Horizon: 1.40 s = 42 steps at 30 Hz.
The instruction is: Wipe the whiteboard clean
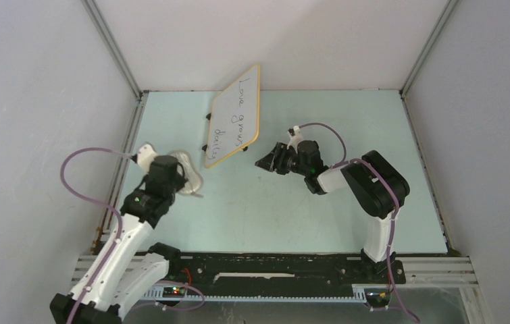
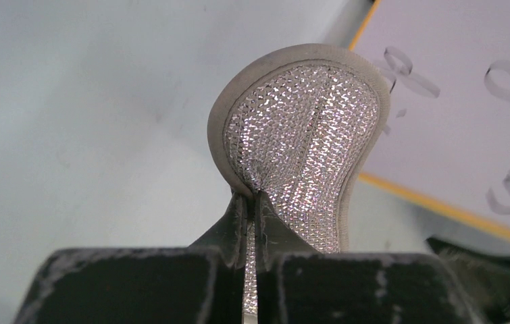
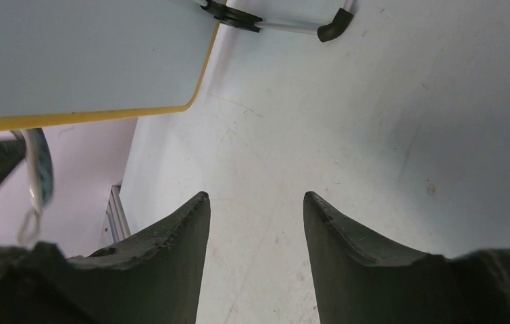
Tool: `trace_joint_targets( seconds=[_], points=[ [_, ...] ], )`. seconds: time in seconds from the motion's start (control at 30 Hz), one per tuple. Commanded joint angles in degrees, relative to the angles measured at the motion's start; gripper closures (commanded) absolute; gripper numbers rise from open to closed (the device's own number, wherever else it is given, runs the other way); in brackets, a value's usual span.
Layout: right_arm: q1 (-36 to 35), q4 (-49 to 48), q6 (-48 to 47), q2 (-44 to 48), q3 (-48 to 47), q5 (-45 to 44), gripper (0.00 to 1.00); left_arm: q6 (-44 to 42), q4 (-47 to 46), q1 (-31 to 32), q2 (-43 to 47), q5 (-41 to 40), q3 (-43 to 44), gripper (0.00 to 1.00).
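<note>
Whiteboard (image 1: 233, 115), orange-framed and bearing dark handwriting, stands tilted on small black feet at the far middle of the tabletop (image 1: 292, 216), between the two hands; it looks light, stiff and slick-faced, likely to slide or tip under a wipe, so its frame edge seems the best place to steady it; left hand (image 1: 171, 174) is clenched on a grey oval cloth pad (image 2: 302, 135) with a silvery mesh face, near the board's left edge, not touching; right hand (image 1: 270, 160) is released, fingers moderately apart, grasping nothing, just beside the board's right side.
</note>
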<state>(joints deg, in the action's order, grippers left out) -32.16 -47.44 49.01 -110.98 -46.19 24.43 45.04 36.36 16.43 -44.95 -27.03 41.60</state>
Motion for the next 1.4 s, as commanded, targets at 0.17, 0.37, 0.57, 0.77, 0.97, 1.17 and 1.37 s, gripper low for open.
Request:
trace_joint_targets(
  seconds=[0.17, 0.37, 0.57, 0.77, 0.97, 1.17, 1.37],
  points=[
    [-1.27, 1.43, -5.71, 2.78, -1.27, -0.73, 0.45, -0.01, -24.04, -20.26, -15.66, 19.82, 6.83, 1.0],
    [-0.86, -0.91, -6.39, 3.72, 0.13, -0.16, 0.45, 4.6, -39.4, -21.95, -32.73, 20.48, 10.49, 1.0],
    [0.1, -2.74, -6.54, 4.54, 1.41, 0.25, 0.45, 9.58, -52.48, -21.64, -48.75, 23.72, 16.14, 1.0],
    [2.14, -6.66, -3.99, 3.51, 1.46, 2.54, 0.45, 18.16, -62.83, -21.08, -61.21, 29.11, 20.46, 1.0],
    [2.4, -7.24, -3.69, 3.46, 1.63, 3.13, 0.45, 24.84, -73.73, -20.61, -68.55, 34.91, 19.24, 1.0],
    [2.48, -7.87, -3.4, 3.16, 1.76, 3.42, 0.45, 27.55, -74.29, -20.37, -72.37, 37.21, 19.79, 1.0],
    [2.84, -9.06, -3.31, 3.92, 2.96, 2.94, 0.45, 31.42, -76.34, -19.69, -74.46, 39.05, 17.58, 1.0]
  ],
)
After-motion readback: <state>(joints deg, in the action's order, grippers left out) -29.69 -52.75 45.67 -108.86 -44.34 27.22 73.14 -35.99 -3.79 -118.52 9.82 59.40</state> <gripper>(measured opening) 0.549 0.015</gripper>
